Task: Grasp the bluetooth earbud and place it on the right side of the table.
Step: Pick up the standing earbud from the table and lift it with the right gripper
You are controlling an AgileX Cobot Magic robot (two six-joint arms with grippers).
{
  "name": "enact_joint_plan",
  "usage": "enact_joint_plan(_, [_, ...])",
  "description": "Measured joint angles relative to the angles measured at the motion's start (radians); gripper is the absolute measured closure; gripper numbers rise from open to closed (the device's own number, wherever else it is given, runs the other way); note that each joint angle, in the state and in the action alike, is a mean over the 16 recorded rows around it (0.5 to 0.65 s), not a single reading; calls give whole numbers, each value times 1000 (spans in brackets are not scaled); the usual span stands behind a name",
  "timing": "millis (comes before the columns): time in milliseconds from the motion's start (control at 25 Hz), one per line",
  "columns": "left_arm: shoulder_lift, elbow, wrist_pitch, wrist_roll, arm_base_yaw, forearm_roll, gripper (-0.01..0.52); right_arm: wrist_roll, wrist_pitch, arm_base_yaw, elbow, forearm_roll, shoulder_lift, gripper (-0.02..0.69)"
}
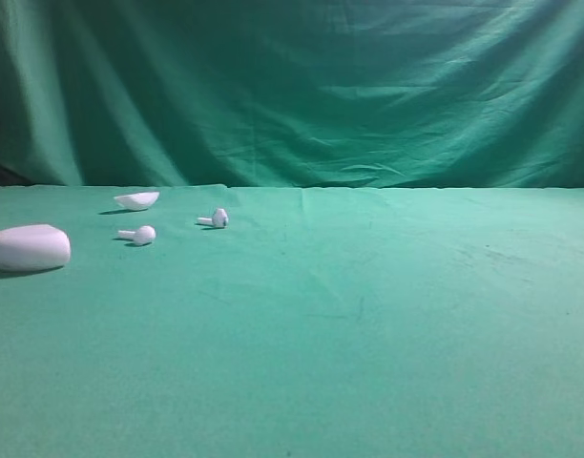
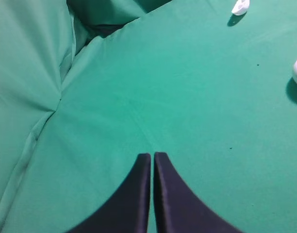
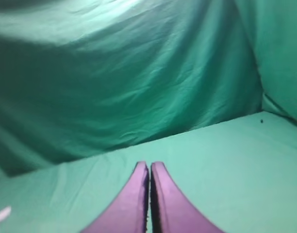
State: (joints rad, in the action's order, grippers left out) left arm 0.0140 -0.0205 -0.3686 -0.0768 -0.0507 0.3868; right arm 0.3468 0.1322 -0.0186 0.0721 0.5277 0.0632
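From my station the bluetooth earbud (image 1: pixel 217 218) lies on its side on the left half of the green tabletop (image 1: pixel 387 315), right of a second, plain white earbud (image 1: pixel 139 234), with a white case (image 1: pixel 28 247) and a small white lid-like shell (image 1: pixel 137 199) further left. I judge it feather-light, rigid and glossy, apt to skid or flick away; I would pinch across the stem near the head. No brand or writing is legible. The left gripper (image 2: pixel 152 156) and right gripper (image 3: pixel 149 166) both sit closed and empty.

white case (image 1: pixel 28 247) cut by left edge, earbud (image 1: pixel 215 218) patch perhaps greyish, too small to tell
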Motion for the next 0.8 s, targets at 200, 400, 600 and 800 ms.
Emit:
enact_joint_plan(200, [0, 0, 0, 0, 0, 0, 514, 86, 53, 0, 117, 40, 125, 665])
enact_joint_plan(400, [0, 0, 0, 0, 0, 0, 514, 171, 114, 0, 237, 81, 292, 665])
enact_joint_plan(600, [0, 0, 0, 0, 0, 0, 514, 246, 199, 0, 356, 128, 489, 665])
enact_joint_plan(800, [0, 0, 0, 0, 0, 0, 514, 312, 326, -6, 504, 160, 717, 665])
